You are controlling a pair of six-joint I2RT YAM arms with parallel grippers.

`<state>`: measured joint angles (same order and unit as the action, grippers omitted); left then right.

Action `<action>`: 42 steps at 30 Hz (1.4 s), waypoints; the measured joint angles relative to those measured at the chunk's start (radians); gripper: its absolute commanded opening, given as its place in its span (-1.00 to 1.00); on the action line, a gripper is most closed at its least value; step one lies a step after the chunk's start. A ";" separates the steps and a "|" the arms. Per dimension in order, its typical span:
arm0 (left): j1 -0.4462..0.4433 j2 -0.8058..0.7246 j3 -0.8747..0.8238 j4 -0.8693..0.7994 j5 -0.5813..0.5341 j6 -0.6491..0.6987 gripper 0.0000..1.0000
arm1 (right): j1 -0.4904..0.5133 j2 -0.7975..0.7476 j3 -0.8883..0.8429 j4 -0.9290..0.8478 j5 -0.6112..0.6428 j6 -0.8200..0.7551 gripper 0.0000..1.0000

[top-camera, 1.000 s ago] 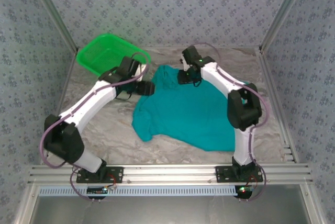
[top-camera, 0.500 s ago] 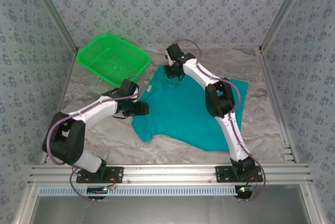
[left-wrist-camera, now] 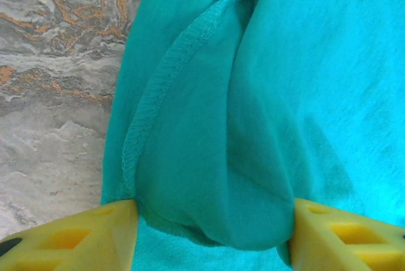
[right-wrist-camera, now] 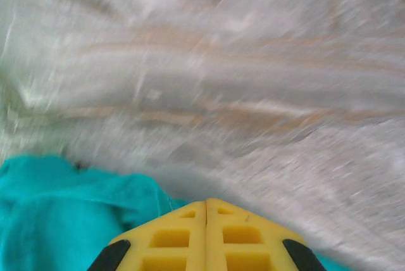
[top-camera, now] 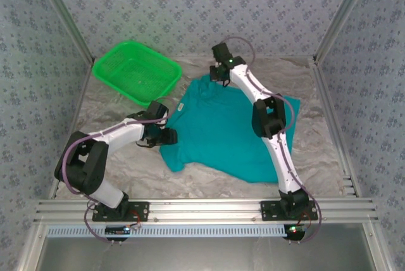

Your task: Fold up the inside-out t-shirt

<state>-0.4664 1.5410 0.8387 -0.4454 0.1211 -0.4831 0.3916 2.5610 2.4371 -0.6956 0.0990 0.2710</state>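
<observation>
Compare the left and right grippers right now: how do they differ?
Left gripper has its fingers apart, a fold of the t-shirt between them; right gripper has its fingers pressed together. Left sits at the shirt's left edge, right at its far edge. Both have yellow fingers.

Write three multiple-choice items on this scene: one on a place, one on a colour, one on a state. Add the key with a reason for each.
1. The basket stands at the table's: A far left; B near right; C middle.
2. The t-shirt is: A white; B teal; C red.
3. The right hand is: A wide open; B shut; C clamped on the basket.
Key: 1 A, it sits in the far left corner in the top view. 2 B, the spread cloth shows teal. 3 B, its yellow fingers meet with no gap.
</observation>
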 measured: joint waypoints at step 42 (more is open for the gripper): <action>0.002 -0.142 -0.108 -0.080 0.051 -0.061 0.34 | -0.006 0.138 0.124 0.023 0.004 -0.003 -0.47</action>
<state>-0.4644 1.3994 0.7311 -0.5259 0.1726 -0.5442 0.3859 2.6991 2.5610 -0.6724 0.1032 0.2676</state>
